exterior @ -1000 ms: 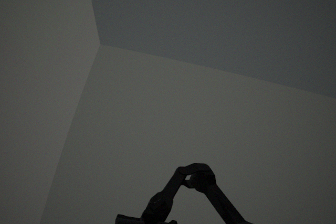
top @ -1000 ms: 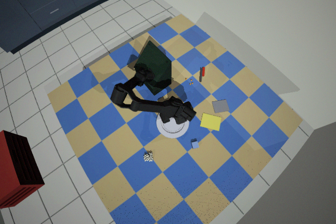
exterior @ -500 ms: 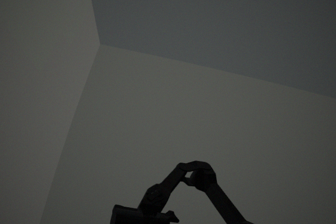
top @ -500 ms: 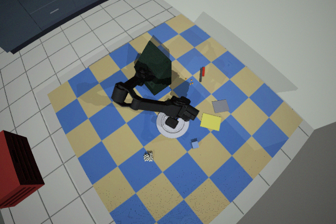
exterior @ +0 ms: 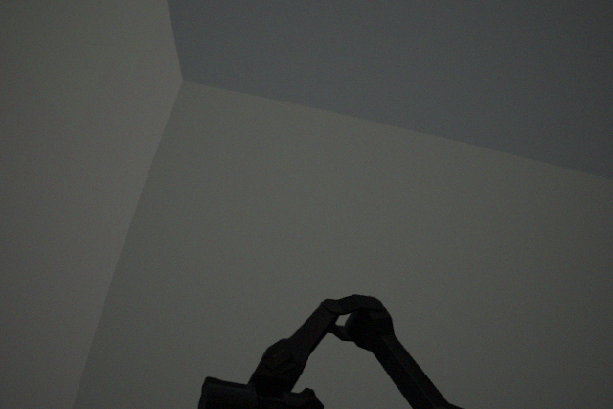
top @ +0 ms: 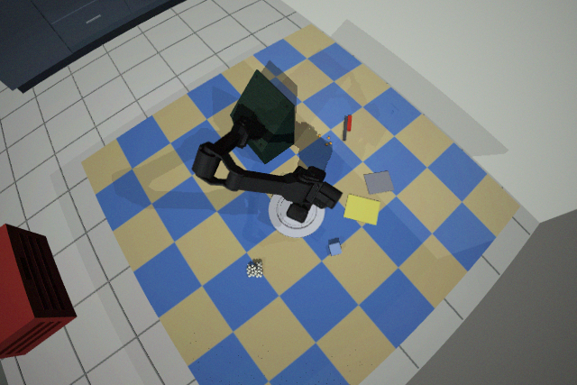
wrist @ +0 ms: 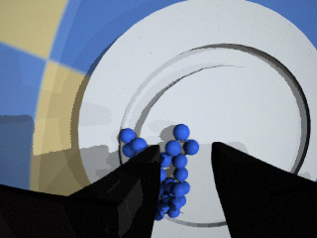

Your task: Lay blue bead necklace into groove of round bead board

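Observation:
The blue bead necklace (wrist: 180, 174) lies bunched on the round white bead board (top: 279, 224) (wrist: 253, 25). In the wrist view, a strand and part of the bunch show between my fingers, close to the left one. A few beads lie outside the left finger, near the board's ring groove. My gripper (wrist: 185, 153) is low over the board and partly open, with a gap between the beads and the right finger. The fingers hide part of the necklace. In the top view, the arm hides the necklace.
The top view shows white beads (top: 254, 269), a light blue cube (top: 334, 247), a yellow sheet (top: 362, 209) and a grey square (top: 379, 182) near the board. A red and dark item (top: 349, 123) lies further back. A dark green block (top: 270, 110) stands by the arm's base.

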You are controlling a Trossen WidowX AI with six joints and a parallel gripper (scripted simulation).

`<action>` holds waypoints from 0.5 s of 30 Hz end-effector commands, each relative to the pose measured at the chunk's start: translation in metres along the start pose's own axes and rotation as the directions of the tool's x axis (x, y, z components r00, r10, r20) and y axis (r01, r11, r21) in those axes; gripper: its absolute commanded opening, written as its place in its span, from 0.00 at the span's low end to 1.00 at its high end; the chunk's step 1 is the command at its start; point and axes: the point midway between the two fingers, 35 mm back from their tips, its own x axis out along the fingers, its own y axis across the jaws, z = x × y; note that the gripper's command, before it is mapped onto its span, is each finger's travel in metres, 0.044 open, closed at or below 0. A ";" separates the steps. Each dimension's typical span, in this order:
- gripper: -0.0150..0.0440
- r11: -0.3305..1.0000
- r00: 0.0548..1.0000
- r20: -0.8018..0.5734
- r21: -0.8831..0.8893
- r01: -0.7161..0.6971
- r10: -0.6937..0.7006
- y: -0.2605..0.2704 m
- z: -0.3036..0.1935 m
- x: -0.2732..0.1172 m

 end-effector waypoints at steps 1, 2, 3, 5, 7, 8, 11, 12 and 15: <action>0.46 1.000 1.000 0.003 0.000 0.001 -0.001 0.000 0.001 0.002; 0.46 1.000 1.000 0.003 -0.001 0.001 -0.001 0.000 0.001 0.004; 0.46 1.000 1.000 0.003 -0.001 0.001 -0.001 0.000 0.001 0.005; 0.46 1.000 1.000 0.002 -0.002 0.001 -0.001 0.000 0.001 0.008; 0.46 1.000 1.000 0.002 -0.003 0.001 -0.001 0.000 0.001 0.012; 0.46 1.000 1.000 0.002 -0.004 0.001 -0.001 0.000 0.001 0.013; 0.46 1.000 1.000 0.001 -0.005 0.001 -0.001 0.000 0.000 0.018; 0.46 1.000 1.000 0.001 -0.006 0.001 -0.001 0.001 0.000 0.019; 0.46 1.000 1.000 0.000 -0.007 0.002 -0.002 0.001 0.000 0.024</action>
